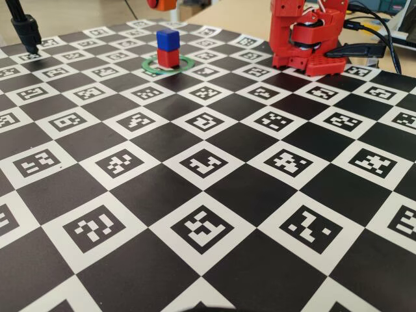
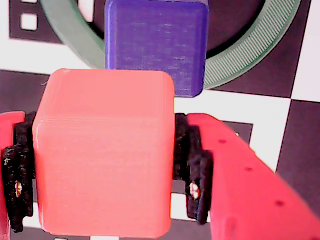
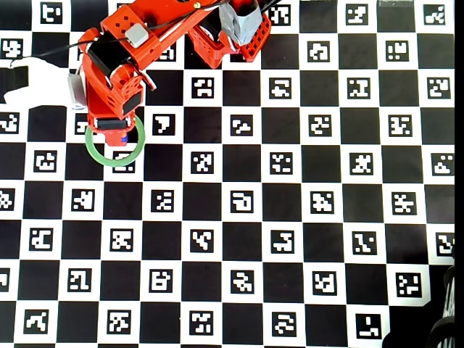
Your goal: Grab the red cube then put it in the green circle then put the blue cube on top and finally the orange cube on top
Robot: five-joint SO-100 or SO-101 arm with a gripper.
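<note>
The red cube (image 1: pixel 169 58) sits inside the green circle (image 1: pixel 150 65) on the checkerboard surface (image 1: pixel 208 195), and the blue cube (image 1: pixel 168 39) rests squarely on top of it, so 2 of the 3 placements look done. The step in hand is the last one: the orange cube (image 2: pixel 105 155) is pinched between the 2 fingers of the hand (image 2: pixel 107 172), held in the air above the stack. In the wrist view the blue cube's top face shows just beyond the orange cube's far edge, so the held cube is not yet centred over it. The next move calls for shifting the hand forward until the orange cube lines up over the blue one, lowering gently until the faces meet, then spreading the fingers without nudging the stack.
</note>
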